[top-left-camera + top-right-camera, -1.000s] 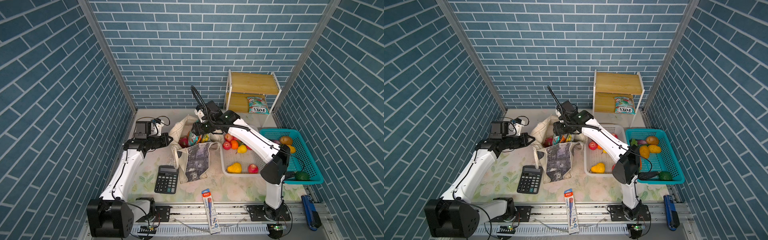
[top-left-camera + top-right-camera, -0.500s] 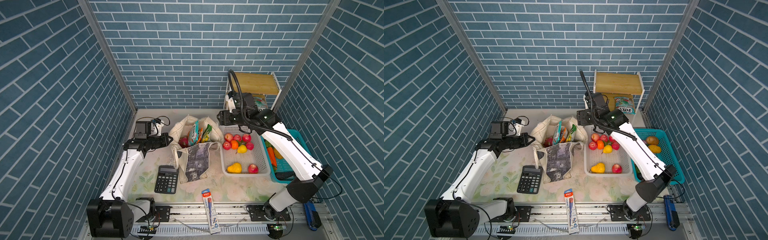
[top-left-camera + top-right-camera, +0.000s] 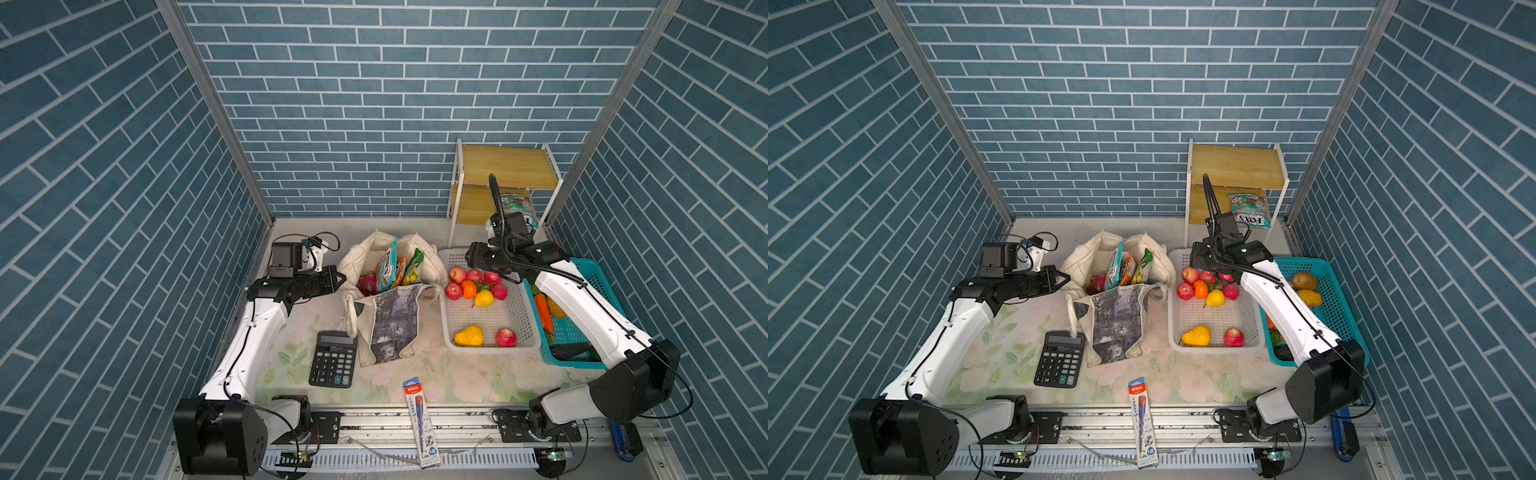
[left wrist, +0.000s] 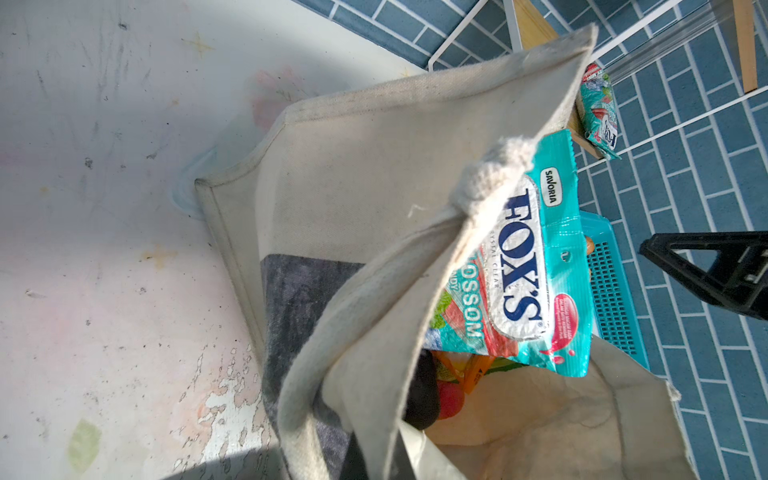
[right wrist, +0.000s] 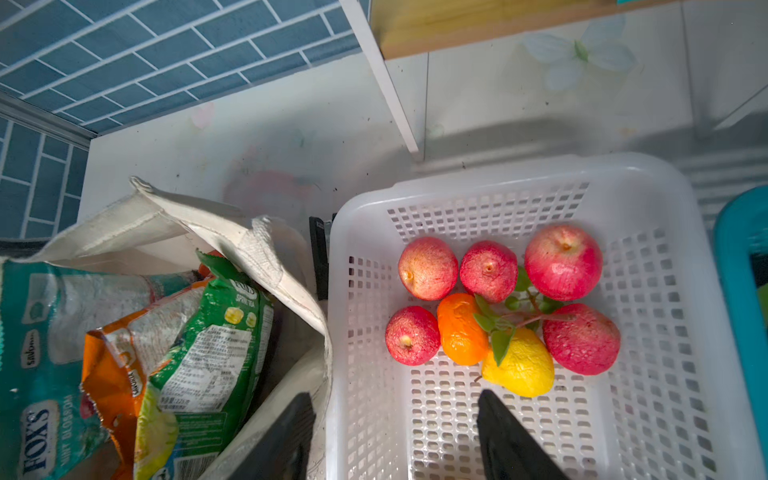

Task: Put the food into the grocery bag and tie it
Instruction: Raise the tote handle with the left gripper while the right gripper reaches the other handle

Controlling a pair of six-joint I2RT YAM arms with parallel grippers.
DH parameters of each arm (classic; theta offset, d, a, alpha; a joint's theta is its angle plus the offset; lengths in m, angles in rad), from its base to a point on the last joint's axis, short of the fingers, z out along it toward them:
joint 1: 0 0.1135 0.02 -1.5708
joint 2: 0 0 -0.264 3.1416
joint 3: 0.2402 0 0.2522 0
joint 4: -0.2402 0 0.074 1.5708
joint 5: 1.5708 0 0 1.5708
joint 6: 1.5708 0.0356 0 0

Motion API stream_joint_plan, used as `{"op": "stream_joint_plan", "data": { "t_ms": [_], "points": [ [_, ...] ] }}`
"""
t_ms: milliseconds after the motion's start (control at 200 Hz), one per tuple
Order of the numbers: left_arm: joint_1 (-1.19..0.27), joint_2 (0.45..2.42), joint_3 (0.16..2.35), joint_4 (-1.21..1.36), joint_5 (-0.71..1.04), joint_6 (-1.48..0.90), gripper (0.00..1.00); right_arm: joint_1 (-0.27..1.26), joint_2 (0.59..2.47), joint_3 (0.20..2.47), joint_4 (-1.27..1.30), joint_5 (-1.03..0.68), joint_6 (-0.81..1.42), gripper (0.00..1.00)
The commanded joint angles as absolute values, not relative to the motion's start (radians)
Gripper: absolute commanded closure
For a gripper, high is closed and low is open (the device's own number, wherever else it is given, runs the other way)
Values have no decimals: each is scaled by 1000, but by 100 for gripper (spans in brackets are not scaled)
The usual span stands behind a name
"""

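Right wrist view alone reveals right gripper parted; left gripper clamps grocery bag.

Coarse-woven cream cloth with a hemmed rim makes up the grocery bag. Inside it, a teal candy packet shines with glossy, crinkled film. Beside the bag, a white basket of smooth perforated plastic holds apples with matt, grainy skin. Under the bag, the worktop looks scuffed, its printed coating flaking. Behind the bag, the shelf shows pale wood boards.
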State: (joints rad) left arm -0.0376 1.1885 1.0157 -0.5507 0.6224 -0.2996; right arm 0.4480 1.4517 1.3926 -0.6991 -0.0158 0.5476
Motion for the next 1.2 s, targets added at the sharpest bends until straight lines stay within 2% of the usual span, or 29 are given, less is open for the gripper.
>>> {"op": "stream_joint_plan", "data": {
  "t_ms": [0, 95, 300, 495, 970, 1090, 1195],
  "points": [
    [-28, 1187, 1006, -529, 614, -290, 100, 443, 1477, 1372, -648, -76, 600, 37],
    [-28, 1184, 1005, -527, 612, -290, 100, 442, 1495, 1357, -626, -82, 607, 37],
    [-28, 1187, 1005, -527, 611, -292, 100, 443, 1544, 1322, -539, -232, 647, 39],
    [-28, 1189, 1005, -528, 609, -290, 100, 450, 1601, 1309, -488, -298, 688, 43],
    [-28, 1189, 1005, -531, 609, -289, 100, 482, 1670, 1300, -466, -331, 698, 52],
    [-28, 1189, 1005, -531, 609, -290, 100, 482, 1675, 1299, -466, -342, 700, 57],
    [-28, 1187, 1005, -530, 610, -290, 100, 483, 1677, 1302, -469, -355, 701, 67]
  ]
}}
